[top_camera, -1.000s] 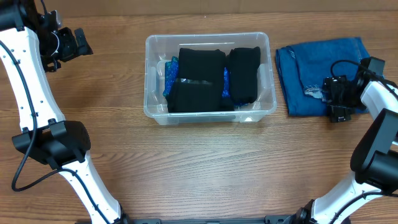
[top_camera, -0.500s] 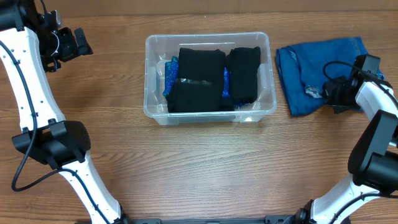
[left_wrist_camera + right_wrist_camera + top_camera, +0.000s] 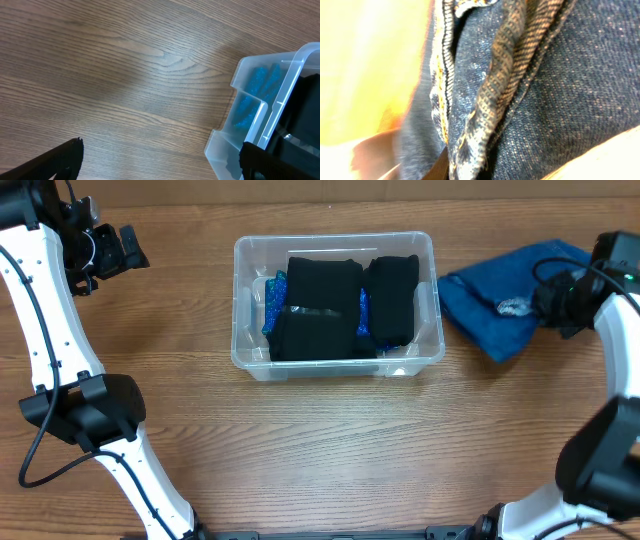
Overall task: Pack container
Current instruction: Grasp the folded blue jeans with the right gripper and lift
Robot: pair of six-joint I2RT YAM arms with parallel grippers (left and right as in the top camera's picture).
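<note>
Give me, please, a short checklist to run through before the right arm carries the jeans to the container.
1. Hold of the right gripper on the jeans: ok, denim bunches at it.
2. Jeans off the table: the gripped part is lifted; cannot tell from overhead about the rest.
3. Room in the container: cannot tell; black clothes cover most of its floor.
4. Clearance from the left gripper: ok, open, far left of the container.
5. Path from jeans to container: ok, only bare table between.

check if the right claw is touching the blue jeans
Touching. The overhead view shows the right claw buried in the bunched-up edge of the jeans, and the right wrist view is filled with denim folds.
</note>
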